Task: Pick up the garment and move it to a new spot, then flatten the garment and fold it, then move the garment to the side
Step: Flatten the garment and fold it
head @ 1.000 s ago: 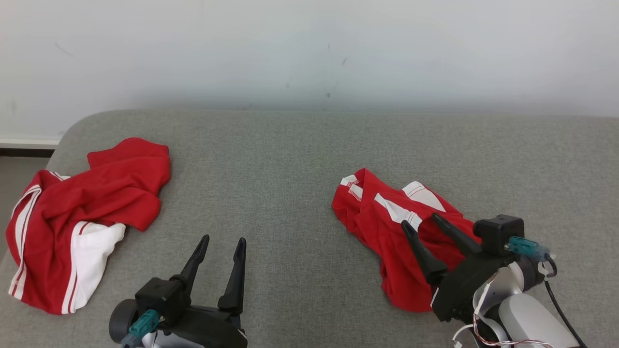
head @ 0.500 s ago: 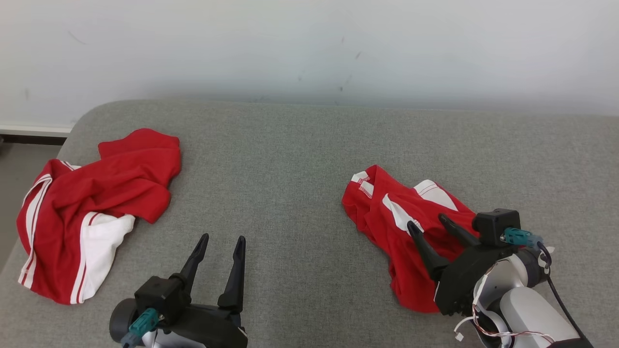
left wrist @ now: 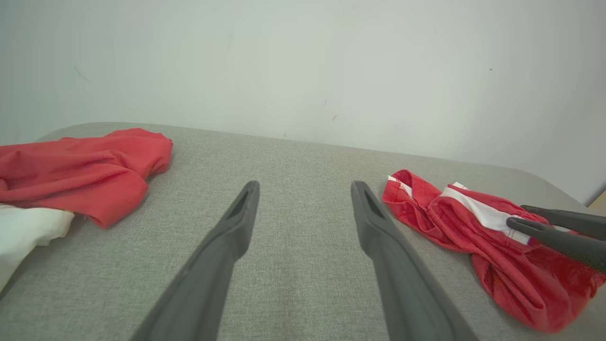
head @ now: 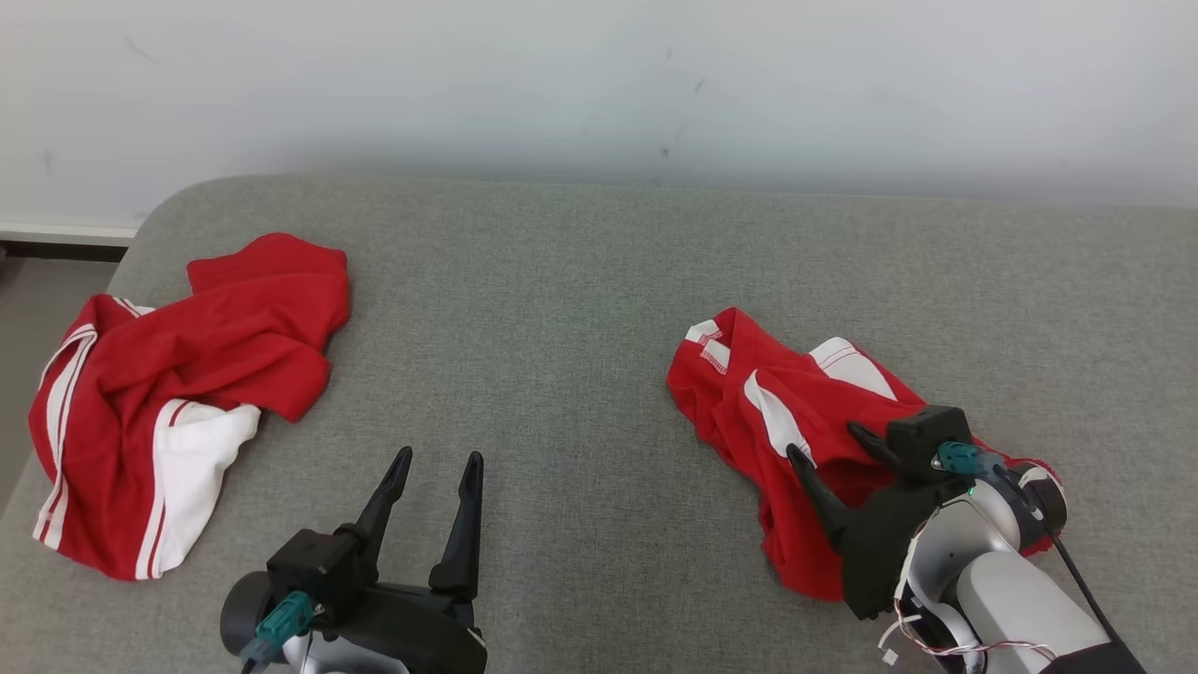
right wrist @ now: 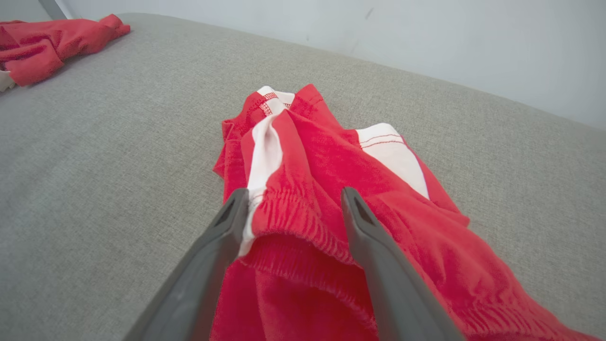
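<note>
1. Right gripper [head: 825, 442]: I read the two fingers as spread wide, not clamped. It sits low over the red shorts [head: 749, 393]. In the right wrist view, the right gripper [right wrist: 294, 193] straddles a gathered elastic band of the red shorts [right wrist: 331, 156]. That ridge of cloth lies between the fingers and meets their inner faces. I cannot tell whether the fingertips reach the cushion below.

2. Left gripper [head: 438, 457]: fingers spread wide, holding nothing and touching nothing. In the left wrist view, the left gripper [left wrist: 305, 187] points across bare grey fabric.

3. Task item: the red shorts [left wrist: 440, 213] lie crumpled on the right half of the grey cushion [head: 562, 281], with white side stripes showing.

4. Other item: a second red garment [head: 215, 346] with white panels lies bunched at the cushion's left end, well apart from the shorts and from both grippers.
</note>
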Available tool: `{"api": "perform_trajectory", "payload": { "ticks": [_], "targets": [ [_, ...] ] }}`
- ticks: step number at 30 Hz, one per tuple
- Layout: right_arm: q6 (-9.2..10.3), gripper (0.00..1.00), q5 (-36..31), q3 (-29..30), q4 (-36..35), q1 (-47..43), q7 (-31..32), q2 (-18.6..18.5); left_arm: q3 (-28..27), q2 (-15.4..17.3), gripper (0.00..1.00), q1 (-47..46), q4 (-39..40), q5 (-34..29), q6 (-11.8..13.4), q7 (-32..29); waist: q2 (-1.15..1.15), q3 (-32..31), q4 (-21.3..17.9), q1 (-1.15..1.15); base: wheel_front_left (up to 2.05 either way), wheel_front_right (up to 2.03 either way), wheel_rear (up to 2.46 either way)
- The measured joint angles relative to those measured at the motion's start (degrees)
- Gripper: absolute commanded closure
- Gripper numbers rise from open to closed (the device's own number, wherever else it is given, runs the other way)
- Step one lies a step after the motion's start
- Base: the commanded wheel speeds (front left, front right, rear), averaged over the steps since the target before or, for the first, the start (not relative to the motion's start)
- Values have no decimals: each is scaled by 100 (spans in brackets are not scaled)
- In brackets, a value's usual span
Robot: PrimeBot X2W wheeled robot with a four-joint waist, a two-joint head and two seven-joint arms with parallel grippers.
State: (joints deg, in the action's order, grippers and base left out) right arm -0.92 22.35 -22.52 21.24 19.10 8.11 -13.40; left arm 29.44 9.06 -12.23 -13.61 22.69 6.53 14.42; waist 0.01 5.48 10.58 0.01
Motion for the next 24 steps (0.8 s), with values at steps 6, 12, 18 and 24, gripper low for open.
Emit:
{"api": "perform_trajectory", "payload": {
  "ticks": [6,12,18,24],
  "targets": [
    [40,100,-180,-156,93,104,30,-15,-23,-31,0,-32,-63,1,-4,0,0,50,70,0,0,0,0],
    [-73,100,-287,-246,-73,533,-166,21,-29,-56,0,-60,-127,1,-8,0,0,42,101,0,0,0,0],
    [-322,100,-341,-570,-260,956,-414,315,10,-143,0,-134,-210,1,-77,0,0,-3,163,0,0,0,0],
    [-489,100,-497,-1003,-432,1703,-709,734,73,-176,0,-153,-281,0,-149,0,0,-46,271,0,0,0,0]
  ]
}}
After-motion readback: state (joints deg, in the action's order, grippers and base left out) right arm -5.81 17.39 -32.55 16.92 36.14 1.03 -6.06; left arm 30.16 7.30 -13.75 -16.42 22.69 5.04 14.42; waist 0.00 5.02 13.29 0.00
